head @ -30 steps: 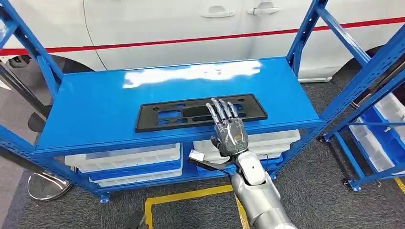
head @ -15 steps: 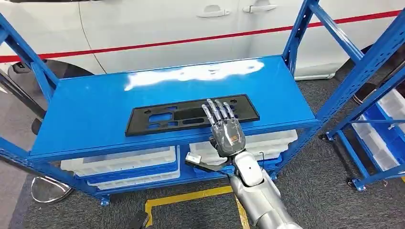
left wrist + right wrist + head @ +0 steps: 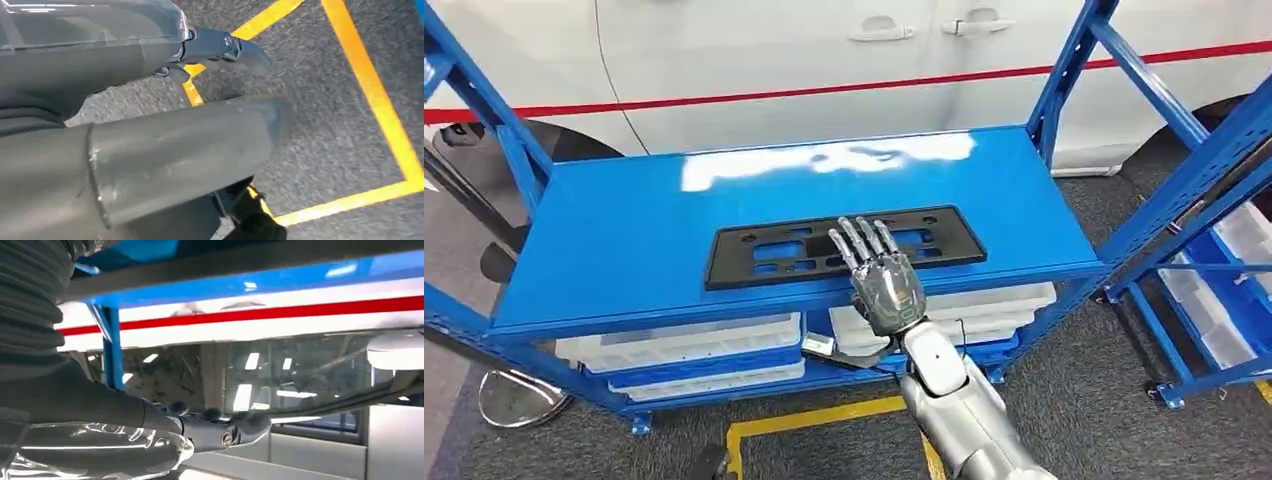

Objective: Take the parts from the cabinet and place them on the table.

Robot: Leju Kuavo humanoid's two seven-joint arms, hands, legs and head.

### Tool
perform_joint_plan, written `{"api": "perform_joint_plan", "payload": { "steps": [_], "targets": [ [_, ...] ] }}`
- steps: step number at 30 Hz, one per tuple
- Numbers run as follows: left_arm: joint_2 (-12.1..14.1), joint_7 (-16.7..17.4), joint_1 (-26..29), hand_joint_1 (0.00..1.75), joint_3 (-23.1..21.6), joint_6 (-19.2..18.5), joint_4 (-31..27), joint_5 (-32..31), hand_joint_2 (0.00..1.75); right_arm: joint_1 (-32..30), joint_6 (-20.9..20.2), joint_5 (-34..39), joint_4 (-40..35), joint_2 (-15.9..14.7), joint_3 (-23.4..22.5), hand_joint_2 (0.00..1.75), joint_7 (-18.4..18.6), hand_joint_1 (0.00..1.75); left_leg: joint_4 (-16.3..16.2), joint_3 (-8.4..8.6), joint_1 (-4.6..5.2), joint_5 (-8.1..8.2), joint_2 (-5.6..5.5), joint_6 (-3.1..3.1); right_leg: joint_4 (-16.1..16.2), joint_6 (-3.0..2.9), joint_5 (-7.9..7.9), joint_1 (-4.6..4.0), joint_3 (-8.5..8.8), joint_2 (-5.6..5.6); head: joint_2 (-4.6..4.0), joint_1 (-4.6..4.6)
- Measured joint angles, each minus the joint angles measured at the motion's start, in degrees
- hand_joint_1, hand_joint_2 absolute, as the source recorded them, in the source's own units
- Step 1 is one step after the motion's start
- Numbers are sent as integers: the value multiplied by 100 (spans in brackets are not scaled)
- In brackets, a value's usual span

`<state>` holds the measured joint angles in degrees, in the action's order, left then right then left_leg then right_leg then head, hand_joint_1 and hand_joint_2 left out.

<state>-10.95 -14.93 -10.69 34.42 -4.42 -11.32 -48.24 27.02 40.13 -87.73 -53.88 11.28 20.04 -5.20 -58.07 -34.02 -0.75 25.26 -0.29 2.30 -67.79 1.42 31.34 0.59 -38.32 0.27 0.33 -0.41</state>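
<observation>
The right hand [image 3: 882,283], fingers spread wide, is held up in front of the black plate [image 3: 844,245] near the shelf's [image 3: 624,230] front edge; it should grip the plate's rim firmly.

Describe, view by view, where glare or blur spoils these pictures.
Head view: white glare smears the back of the blue shelf; the black part stays sharp. Left wrist view: the floor looks soft. Right wrist view: the shelf edge overhead blurs.
</observation>
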Motion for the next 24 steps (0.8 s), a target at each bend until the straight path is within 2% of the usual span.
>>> {"api": "perform_joint_plan", "payload": {
  "steps": [1, 2, 3, 4, 6, 7, 8, 10, 11, 12, 13, 14, 16, 17, 18, 19, 20, 22, 23, 24],
  "targets": [
    [0, 0, 0, 0, 0, 0, 0, 4, 0, -9, 0, 0, 24, -24, 32, 175, 2, 0, -1, 1, 7, 9, 0, 13, -448, 17, 166, 9, -243, -1, 0, -2],
    [0, 0, 2, 0, 0, 0, 0, 4, 0, -14, 0, 2, 44, -46, 55, 175, 7, 0, -6, 1, 11, 15, 0, 21, -746, 27, 227, 16, -423, -2, 0, 0],
    [0, 0, 7, 0, 0, 0, 0, 9, 0, -15, -2, 2, 66, -61, 81, 175, 11, 0, -13, 3, 12, 24, -2, 24, -812, 31, 164, 20, -491, -4, 0, -2],
    [0, 0, 10, 0, 0, 0, 0, 11, 0, -13, 0, 4, 81, -72, 103, 175, 9, 0, -22, 14, 12, 41, -7, 21, -621, 25, -26, 20, -432, -4, 0, 0],
    [-4, -2, 9, 0, 0, 0, 0, 13, 0, -1, 0, 4, 109, -76, 133, 175, 9, 0, -36, 67, 12, 84, -17, -3, 298, -17, -570, 17, -8, -6, 0, -2],
    [-11, -2, 11, 0, 0, 0, 0, 17, 0, 3, 0, 2, 120, -79, 150, 175, 11, 0, -38, 85, 13, 109, -19, -28, 726, -55, -692, 9, 173, -9, 0, 0],
    [-11, -2, 0, 0, 0, 2, 0, 22, 0, 16, 0, 2, 135, -79, 170, 175, 17, 0, -69, 71, 60, 134, -21, -68, 837, -73, -624, -34, 246, -7, 0, -2],
    [-11, -4, 0, 0, 0, 4, 0, 26, 0, 15, 0, 4, 162, -83, 212, 175, 22, 0, -44, 76, 48, 135, -19, -116, 835, -100, -607, -39, 231, 14, 0, -2],
    [-11, -7, -1, 0, 2, 4, 0, 26, 0, 15, 0, 4, 179, -85, 218, 175, 26, 0, -20, 93, 48, 137, -14, -144, 834, -134, -599, -39, 232, 18, 0, -4],
    [-9, -9, -11, 0, 2, 4, 0, 28, 0, 18, 0, 4, 195, -85, 227, 175, 33, 0, -30, 102, 54, 168, -15, -184, 886, -187, -619, -1, 265, 15, 0, -2],
    [-7, -9, -11, 0, 2, 4, 0, 28, 0, 19, 0, 4, 205, -83, 243, 175, 33, 0, -135, 78, 27, 243, -5, -208, 920, -218, -622, 12, 306, 9, 0, -2],
    [-7, -11, -16, 0, 2, 4, 0, 28, 0, 25, 0, 4, 212, -83, 251, 175, 33, 0, -392, -38, 27, 406, -5, -223, 927, -252, -609, 12, 326, -2, 0, -6],
    [-7, -11, -15, 0, 2, 4, 0, 33, 0, 31, 0, 4, 238, -81, 275, 175, 35, 0, -1299, -491, 12, 804, -6, -262, 920, -292, -584, 6, 346, -20, 0, -4],
    [-7, -11, -7, 0, 2, 4, 0, 41, 0, 28, 0, 4, 260, -81, 279, 175, 33, 0, -1674, -705, 10, 901, -5, -280, 915, -297, -572, 5, 348, -21, 0, -2],
    [-7, -11, 0, 0, 2, 4, 0, 46, 0, 27, 0, 4, 278, -81, 286, 175, 35, 0, -1802, -811, 6, 860, -5, -287, 910, -297, -562, 5, 354, -19, 0, -5],
    [-7, -11, 1, 0, 2, 4, 0, 50, 0, 28, 0, 4, 291, -81, 301, 175, 35, 0, -1657, -775, 0, 690, -4, -290, 907, -290, -549, 8, 369, -12, 0, -4],
    [-2, -11, -3, 0, 2, 7, 0, 63, 0, 31, 0, 4, 304, -81, 315, 175, 35, 0, -1306, -633, -3, 434, -3, -285, 902, -276, -531, 9, 391, -1, 0, -4],
    [0, -15, -12, 0, 2, 13, 0, 66, 0, 38, 0, 4, 308, -81, 323, 175, 35, 0, -303, -186, -4, -101, 0, -245, 887, -238, -474, 10, 455, 4, 0, -4],
    [0, -15, -22, 0, 4, 13, 0, 66, 0, 56, 0, 7, 315, -79, 330, 175, 35, 0, -166, -96, 31, -15, -8, -229, 862, -205, -452, -34, 447, 6, 0, -4],
    [0, -17, -35, 0, 7, 13, 0, 66, 0, 70, 0, 9, 328, -81, 339, 175, 35, 0, -94, -84, 29, 4, -13, -192, 849, -186, -449, -32, 423, 9, 0, 2]
  ]
}}
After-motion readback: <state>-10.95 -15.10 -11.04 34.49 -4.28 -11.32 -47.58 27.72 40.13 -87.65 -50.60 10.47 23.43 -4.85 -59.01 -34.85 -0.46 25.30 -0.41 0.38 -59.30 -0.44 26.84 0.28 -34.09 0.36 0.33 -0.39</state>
